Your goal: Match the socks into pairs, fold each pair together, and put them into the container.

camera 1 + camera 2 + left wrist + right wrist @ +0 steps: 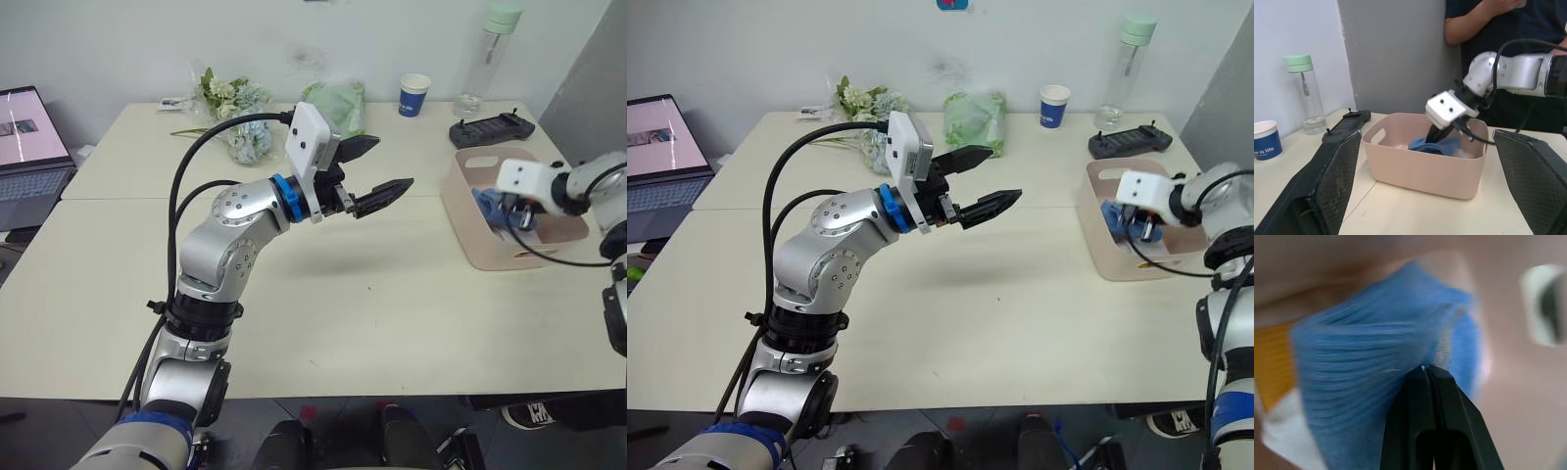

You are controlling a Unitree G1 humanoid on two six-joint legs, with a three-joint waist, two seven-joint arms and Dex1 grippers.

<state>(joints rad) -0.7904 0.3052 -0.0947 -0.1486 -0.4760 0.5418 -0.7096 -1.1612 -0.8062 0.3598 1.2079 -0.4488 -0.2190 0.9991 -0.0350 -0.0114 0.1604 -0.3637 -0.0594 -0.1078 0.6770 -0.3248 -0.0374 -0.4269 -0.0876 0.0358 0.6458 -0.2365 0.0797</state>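
Inside pink container, right tool pinching blue socks

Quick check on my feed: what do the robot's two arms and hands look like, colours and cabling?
Both arms are silver-grey metal with rounded joints. The left arm has a blue ring at the wrist, a white camera block and thick black cables looping alongside. The left hand has two black, textured, tapered fingers. The right hand is black too, behind a white block.
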